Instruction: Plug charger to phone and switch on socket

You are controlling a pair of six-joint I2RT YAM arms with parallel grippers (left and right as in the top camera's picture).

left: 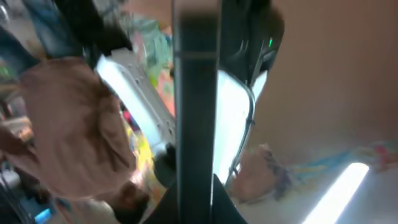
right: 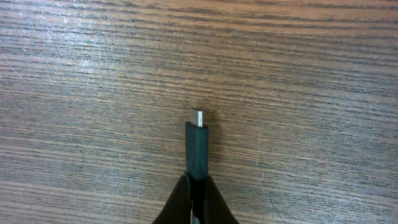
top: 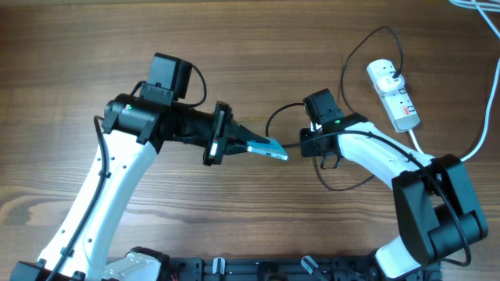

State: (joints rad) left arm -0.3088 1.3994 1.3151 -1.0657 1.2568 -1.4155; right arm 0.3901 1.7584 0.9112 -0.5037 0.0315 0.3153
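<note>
My left gripper [top: 248, 146] is shut on the phone [top: 269, 148], whose teal screen shows in the overhead view. It holds the phone off the table, free end pointing right. In the left wrist view the phone [left: 198, 112] is a dark upright bar between the fingers [left: 196, 208]. My right gripper [top: 306, 143] is shut on the charger [right: 196, 146], the black plug with its silver tip pointing away over the wood, jaws [right: 196, 193] pinching its base. The connector lies just right of the phone. The black cable [top: 348, 66] loops back to the socket [top: 393, 94], the white strip at the upper right.
A thick white cord [top: 480, 133] runs from the socket off the right and top edges. The right arm's base [top: 346, 268] stands at the lower right, the left arm's base at the lower left. Wooden tabletop all around.
</note>
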